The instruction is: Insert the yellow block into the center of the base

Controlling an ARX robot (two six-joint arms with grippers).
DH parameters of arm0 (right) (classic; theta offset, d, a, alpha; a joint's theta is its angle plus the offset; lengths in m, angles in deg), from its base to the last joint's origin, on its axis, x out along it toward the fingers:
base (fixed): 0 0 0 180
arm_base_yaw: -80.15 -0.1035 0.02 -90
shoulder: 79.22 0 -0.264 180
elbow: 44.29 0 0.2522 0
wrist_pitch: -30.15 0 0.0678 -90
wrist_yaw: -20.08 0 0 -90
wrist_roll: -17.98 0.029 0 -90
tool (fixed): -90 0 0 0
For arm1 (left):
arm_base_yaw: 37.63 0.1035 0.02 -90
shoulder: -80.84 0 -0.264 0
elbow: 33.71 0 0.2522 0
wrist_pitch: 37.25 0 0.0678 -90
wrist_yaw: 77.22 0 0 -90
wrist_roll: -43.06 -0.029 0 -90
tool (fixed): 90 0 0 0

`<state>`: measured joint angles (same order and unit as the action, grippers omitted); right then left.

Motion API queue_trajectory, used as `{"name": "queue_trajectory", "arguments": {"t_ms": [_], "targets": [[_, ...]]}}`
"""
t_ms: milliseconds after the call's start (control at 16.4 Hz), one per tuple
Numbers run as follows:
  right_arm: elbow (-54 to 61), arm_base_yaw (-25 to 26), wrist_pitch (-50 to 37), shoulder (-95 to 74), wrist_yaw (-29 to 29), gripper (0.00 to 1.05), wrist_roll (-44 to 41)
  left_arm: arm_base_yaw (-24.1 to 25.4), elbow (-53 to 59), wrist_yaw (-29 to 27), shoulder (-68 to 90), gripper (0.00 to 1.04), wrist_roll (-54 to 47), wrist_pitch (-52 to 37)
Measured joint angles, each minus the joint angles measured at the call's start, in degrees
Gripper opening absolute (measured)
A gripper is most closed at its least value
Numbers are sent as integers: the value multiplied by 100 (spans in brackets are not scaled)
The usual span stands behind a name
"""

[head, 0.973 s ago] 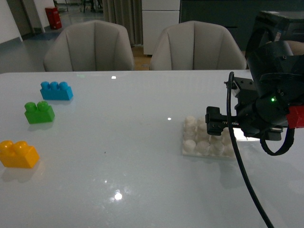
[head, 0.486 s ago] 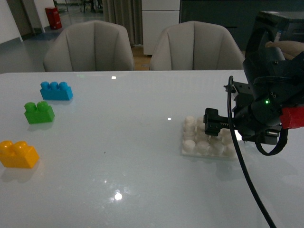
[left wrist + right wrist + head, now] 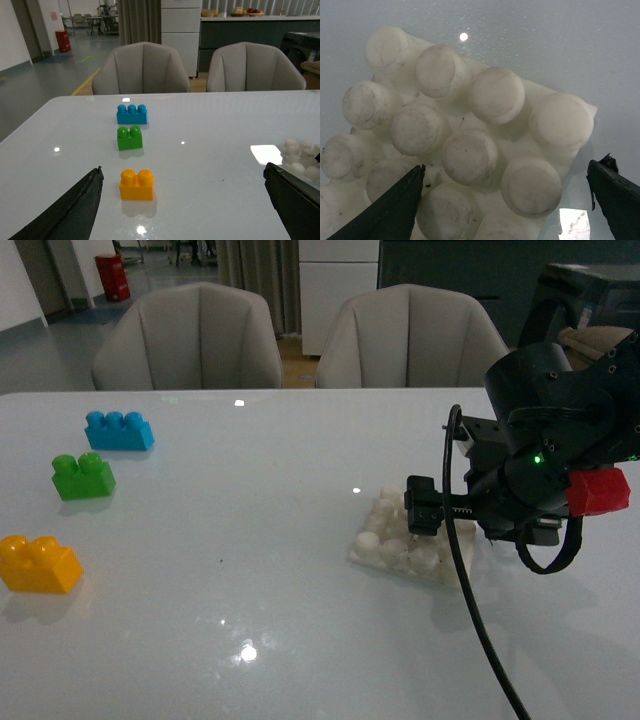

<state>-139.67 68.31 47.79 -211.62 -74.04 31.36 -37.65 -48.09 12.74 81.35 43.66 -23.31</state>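
Your glossy pale table [image 3: 250, 540] carries four pieces. The base [image 3: 388, 546] lies directly beneath your right pincer [image 3: 422, 515], turned askew to the table edge. Well out to that pincer's left run three bricks: the yellow block [image 3: 38, 565] nearest the robot, the green brick [image 3: 83, 477] behind it, the blue brick [image 3: 118, 430] farthest back.

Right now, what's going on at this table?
The right gripper is down on the studded white base, open, dragging it to the left. The yellow block sits untouched at the left of the table, in a row with the green brick and blue brick. The left gripper is open and empty. Nothing is inserted yet.
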Motion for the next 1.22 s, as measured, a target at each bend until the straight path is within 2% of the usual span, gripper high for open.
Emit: {"name": "queue_trajectory", "arguments": {"t_ms": [243,365,426,1216], "targets": [[-90,-216,55,-63,-66,98,-83,0,0,0,0,98,0,0],[-476,-822,197,-262,-68,98,-52,0,0,0,0,98,0,0],[-551,-911,251,-299,-72,98,-46,0,0,0,0,98,0,0],[-767,-1213,339,-407,-267,98,-341,0,0,0,0,98,0,0]]}}
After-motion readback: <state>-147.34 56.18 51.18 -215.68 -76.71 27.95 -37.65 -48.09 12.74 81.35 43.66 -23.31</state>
